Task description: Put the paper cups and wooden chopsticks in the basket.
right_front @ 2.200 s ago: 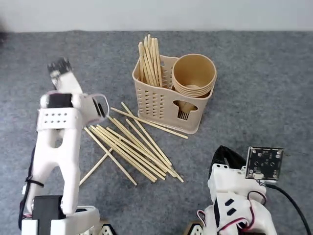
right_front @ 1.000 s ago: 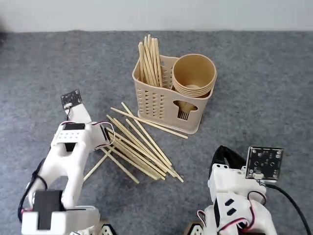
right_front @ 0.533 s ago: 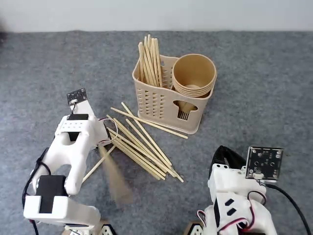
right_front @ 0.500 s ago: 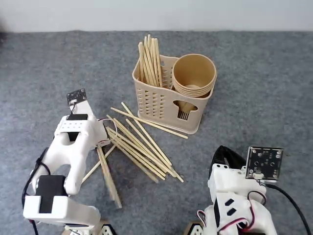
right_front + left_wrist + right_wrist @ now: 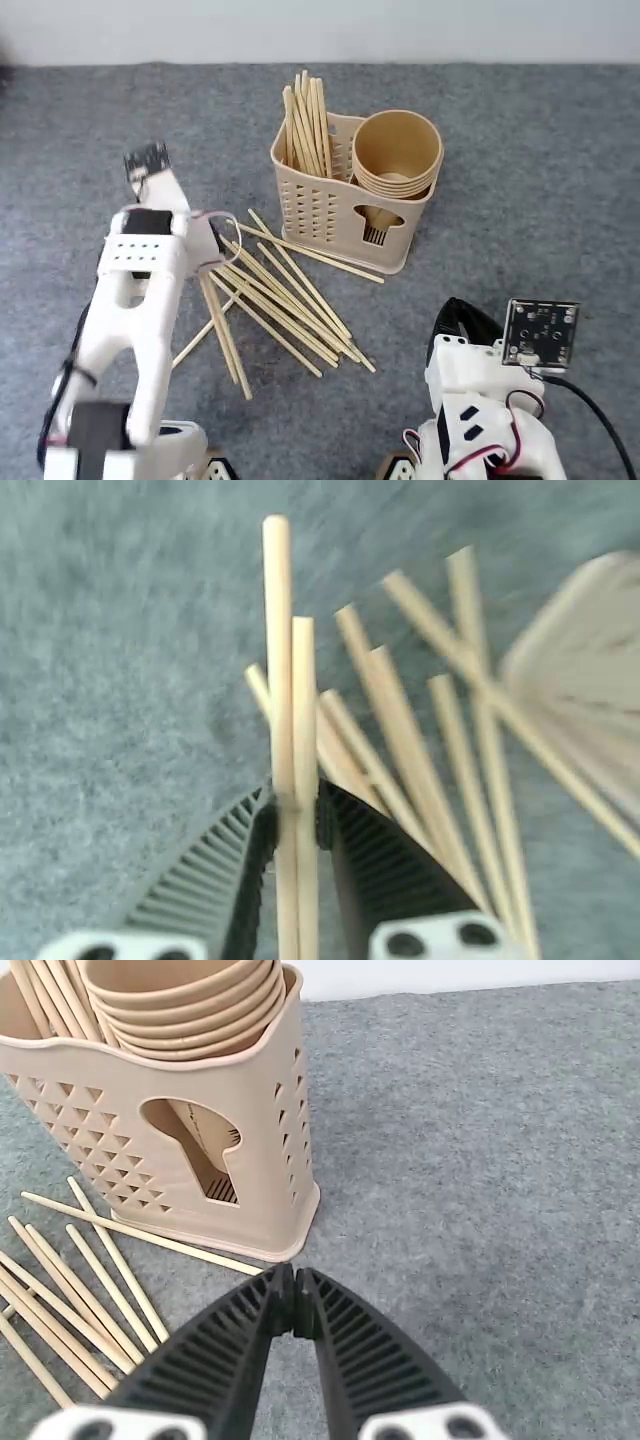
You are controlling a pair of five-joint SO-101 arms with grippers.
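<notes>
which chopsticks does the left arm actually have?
The two side-by-side chopsticks pinched in the left gripper; the other chopsticks lie loose on the carpet or stand in the basket.

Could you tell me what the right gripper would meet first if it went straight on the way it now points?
Most likely the basket, at its near bottom corner. The loose chopstick lying along its foot ends just beside that line; depth is unclear.

I see a grey felt-like mat (image 5: 560, 180) spread edge to edge. A plain white wall (image 5: 320, 30) runs along its far side. Light looks even, shadows soft.
</notes>
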